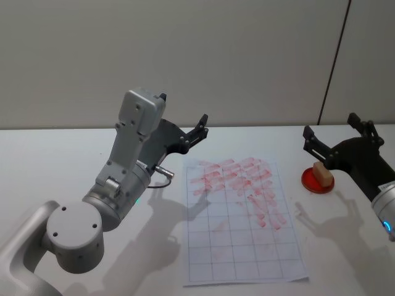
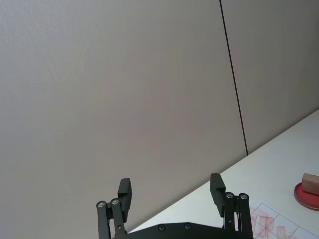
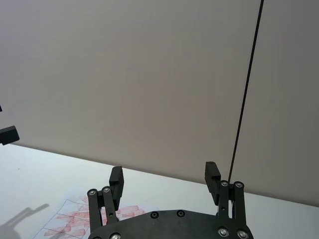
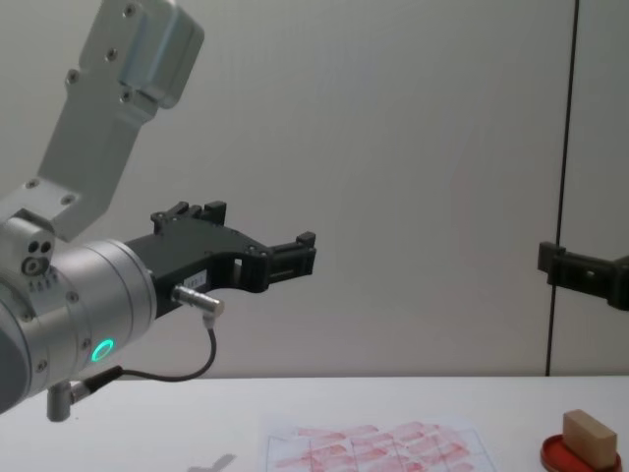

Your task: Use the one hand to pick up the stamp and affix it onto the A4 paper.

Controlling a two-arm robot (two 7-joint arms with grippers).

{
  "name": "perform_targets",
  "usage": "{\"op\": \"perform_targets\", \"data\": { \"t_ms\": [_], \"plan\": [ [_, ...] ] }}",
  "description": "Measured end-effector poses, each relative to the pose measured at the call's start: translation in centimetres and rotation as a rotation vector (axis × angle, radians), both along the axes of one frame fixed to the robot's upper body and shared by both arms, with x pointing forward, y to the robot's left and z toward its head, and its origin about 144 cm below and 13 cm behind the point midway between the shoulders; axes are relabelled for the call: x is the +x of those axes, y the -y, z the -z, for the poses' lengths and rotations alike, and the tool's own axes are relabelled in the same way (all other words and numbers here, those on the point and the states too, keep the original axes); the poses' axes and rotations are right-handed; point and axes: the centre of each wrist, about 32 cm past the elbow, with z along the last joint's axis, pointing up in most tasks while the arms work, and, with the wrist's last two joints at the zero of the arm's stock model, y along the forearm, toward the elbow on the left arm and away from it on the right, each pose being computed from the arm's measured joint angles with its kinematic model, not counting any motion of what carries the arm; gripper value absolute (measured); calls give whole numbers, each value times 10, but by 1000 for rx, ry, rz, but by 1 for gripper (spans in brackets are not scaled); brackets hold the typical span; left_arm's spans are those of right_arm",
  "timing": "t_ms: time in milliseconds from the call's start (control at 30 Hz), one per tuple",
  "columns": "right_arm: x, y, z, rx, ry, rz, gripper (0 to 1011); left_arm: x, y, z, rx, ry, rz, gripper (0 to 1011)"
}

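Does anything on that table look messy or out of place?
Only the red marks on the A4 paper: they are smudged, slanted and spill over the grid lines in its far cells. The stamp rests on the red ink pad beside the sheet. The left gripper and right gripper hang open above the table.

Open tabletop (image 1: 291, 196) between A4 paper (image 1: 241, 228) and stamp (image 1: 321, 172)

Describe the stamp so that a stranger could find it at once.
On the white table, find the gridded paper with red marks. To its right lies a round red ink pad; the stamp is the small tan block on top of it.
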Motion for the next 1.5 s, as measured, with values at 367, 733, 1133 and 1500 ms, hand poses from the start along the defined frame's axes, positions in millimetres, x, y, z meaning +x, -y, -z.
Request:
{"op": "perform_targets", "data": {
  "t_ms": [367,733,1133,1500],
  "plan": [
    [0,0,0,0,0,0,1001,0,0,0,0,0,0,1001],
    [0,0,0,0,0,0,1001,0,0,0,0,0,0,1001],
    [0,0,0,0,0,0,1001,0,0,0,0,0,0,1001],
    [1,0,0,-1,-3,2,1001,0,0,0,0,0,0,1001]
  ]
}}
